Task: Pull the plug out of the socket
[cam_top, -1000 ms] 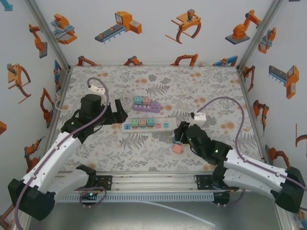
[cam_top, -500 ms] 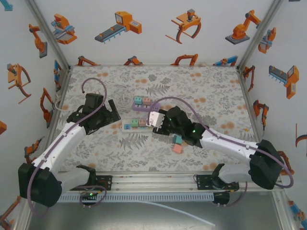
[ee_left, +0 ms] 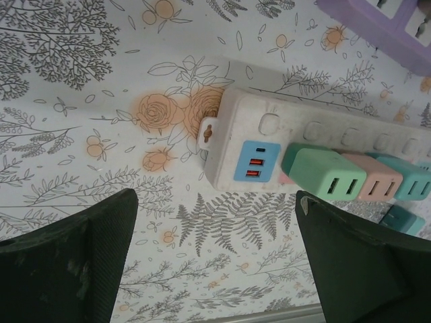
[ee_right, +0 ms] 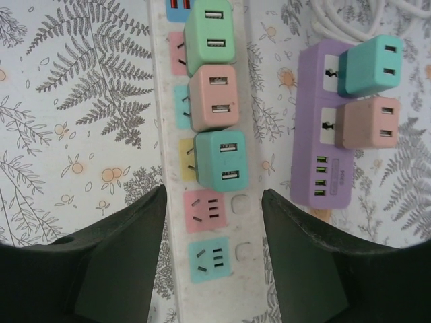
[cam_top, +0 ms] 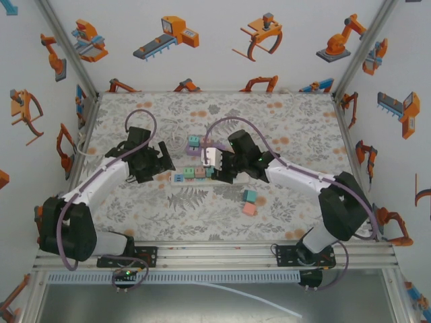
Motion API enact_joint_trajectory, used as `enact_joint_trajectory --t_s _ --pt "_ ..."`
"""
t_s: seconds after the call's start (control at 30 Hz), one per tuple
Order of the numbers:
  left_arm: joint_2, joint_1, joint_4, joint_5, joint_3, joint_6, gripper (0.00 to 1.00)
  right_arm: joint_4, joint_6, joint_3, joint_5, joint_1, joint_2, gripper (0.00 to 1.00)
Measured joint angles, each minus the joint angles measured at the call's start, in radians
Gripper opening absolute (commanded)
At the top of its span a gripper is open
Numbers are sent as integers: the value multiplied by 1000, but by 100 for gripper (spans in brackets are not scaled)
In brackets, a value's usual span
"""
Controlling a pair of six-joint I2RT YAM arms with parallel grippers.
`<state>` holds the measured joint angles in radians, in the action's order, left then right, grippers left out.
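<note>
Right wrist, teal plug (ee_right: 222, 160) just beyond right gripper (ee_right: 212, 202)

Left gripper (cam_top: 166, 165) beside the power strip (cam_top: 180, 177); right gripper (cam_top: 219, 171) over it.

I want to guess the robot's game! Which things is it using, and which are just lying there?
Probably in use: white power strip, its green plug, pink plug, teal plug, left gripper, right gripper.
Lying about: purple power strip, two loose plugs, white cable.
</note>
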<state>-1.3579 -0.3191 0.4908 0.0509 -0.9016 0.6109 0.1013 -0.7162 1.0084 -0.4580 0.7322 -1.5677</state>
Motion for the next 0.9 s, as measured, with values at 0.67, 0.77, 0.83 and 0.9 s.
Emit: enact_joint_trajectory --t_s 0.67,0.77,0.83,0.9 --pt "-193 0 -21 86 -34 -47 70 -19 8 89 -109 -32 -201 42" --pt "-214 0 -23 94 -34 -48 68 -23 8 89 -111 -32 -203 40" --pt "-220 0 -24 101 -34 -49 65 -24 8 89 -111 -33 -204 38" --pt "-227 0 -25 107 -34 -49 64 -28 8 89 -111 -35 -203 36"
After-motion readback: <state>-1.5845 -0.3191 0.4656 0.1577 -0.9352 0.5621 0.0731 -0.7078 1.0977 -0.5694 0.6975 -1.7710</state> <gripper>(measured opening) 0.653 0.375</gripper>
